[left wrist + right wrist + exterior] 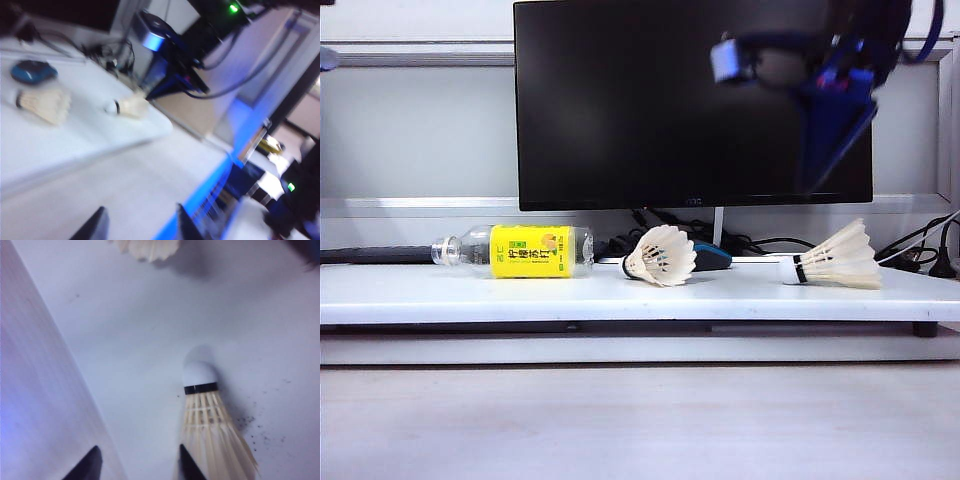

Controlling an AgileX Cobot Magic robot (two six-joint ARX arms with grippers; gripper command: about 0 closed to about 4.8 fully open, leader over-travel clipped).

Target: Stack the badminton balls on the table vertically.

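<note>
- A clear bottle (520,251) with a yellow label lies on its side at the left of the white desk (470,295).
- My left gripper (138,225) hangs off the desk's end over pale wood, jaws parted, holding nothing.
- One shuttlecock (660,256) lies mid-desk, just in front of the blue mouse (712,257).
- The other shuttlecock (835,257) lies well apart on the right, cork tip toward the middle.
- My right gripper (138,460) hovers over this one (210,427), jaws apart and empty, before the dark monitor (620,100).

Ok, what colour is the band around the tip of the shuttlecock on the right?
Black, a thin ring on the right shuttlecock just below its white tip; clearest in the right wrist view.
</note>
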